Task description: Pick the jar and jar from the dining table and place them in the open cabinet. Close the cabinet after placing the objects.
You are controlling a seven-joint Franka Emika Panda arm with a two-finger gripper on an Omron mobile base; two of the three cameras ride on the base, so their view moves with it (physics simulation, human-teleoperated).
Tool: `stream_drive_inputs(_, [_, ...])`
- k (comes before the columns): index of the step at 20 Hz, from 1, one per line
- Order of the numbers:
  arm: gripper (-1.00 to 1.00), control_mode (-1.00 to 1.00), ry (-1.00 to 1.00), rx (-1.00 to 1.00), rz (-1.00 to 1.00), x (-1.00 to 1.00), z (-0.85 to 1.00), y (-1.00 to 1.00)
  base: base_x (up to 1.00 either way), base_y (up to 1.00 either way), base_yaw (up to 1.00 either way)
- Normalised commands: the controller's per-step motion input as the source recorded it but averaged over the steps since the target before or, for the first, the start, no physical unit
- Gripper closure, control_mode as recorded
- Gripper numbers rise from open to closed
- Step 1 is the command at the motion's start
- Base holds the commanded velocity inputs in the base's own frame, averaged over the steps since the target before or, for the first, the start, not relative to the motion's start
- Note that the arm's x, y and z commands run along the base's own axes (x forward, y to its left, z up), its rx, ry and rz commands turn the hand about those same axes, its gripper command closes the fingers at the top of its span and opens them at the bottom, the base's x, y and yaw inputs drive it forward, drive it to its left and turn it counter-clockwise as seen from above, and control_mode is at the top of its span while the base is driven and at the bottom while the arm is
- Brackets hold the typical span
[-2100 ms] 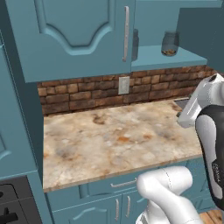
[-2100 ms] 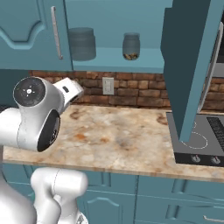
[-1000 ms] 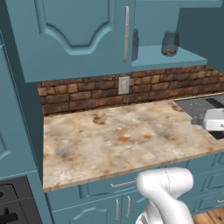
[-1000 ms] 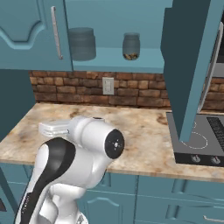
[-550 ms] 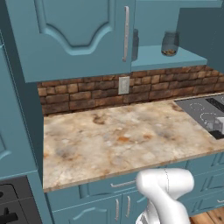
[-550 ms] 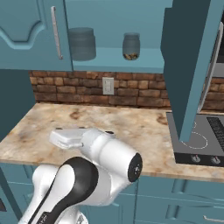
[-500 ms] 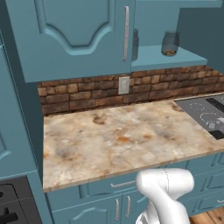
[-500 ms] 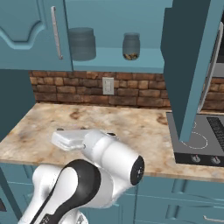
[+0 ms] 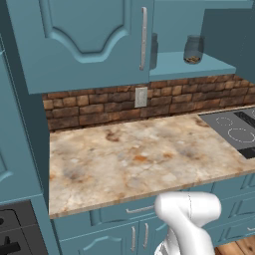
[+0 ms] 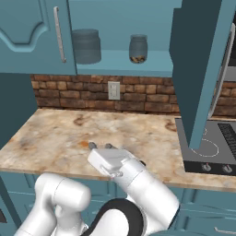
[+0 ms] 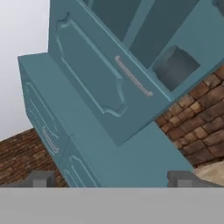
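The gripper (image 10: 99, 146), released and empty above the counter's (image 10: 55, 138) front edge, sits low-left of the open cabinet door (image 10: 198, 69) jutting toward it; both jars (image 10: 86, 46) are shelved.

Teal cabinet shelf (image 10: 115, 62) carries two lidded jars, apart: wide grey jar (image 10: 86, 46) at left, small clear jar (image 10: 138, 48) with brownish bottom to its right. Both upright.

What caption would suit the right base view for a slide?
Both jars, the wide grey jar and the small clear jar, stand on the open cabinet shelf; gripper open above the counter.
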Motion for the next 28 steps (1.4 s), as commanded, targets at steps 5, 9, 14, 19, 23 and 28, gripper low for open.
stream_drive_inputs(5, [-1.0,-1.0,-0.01,0.17,0.0,-0.01,0.0,-0.49,0.0,0.0,0.0])
stream_drive_inputs(9, [-1.0,-1.0,0.01,0.12,0.0,0.21,0.01,-0.41,0.0,0.0,0.0])
stream_drive_inputs(14, [-1.0,-1.0,0.0,0.1,-0.02,0.24,0.02,-0.48,0.0,0.0,0.0])
stream_drive_inputs(19, [-1.0,-1.0,0.06,0.13,0.0,0.24,0.0,-0.46,0.0,0.0,0.0])
stream_drive_inputs(23, [-1.0,-1.0,0.1,0.15,0.0,0.24,0.0,-0.43,0.0,0.0,0.0])
stream_drive_inputs(28, [-1.0,-1.0,0.1,0.16,0.0,0.17,0.0,-0.44,0.0,0.0,0.0])
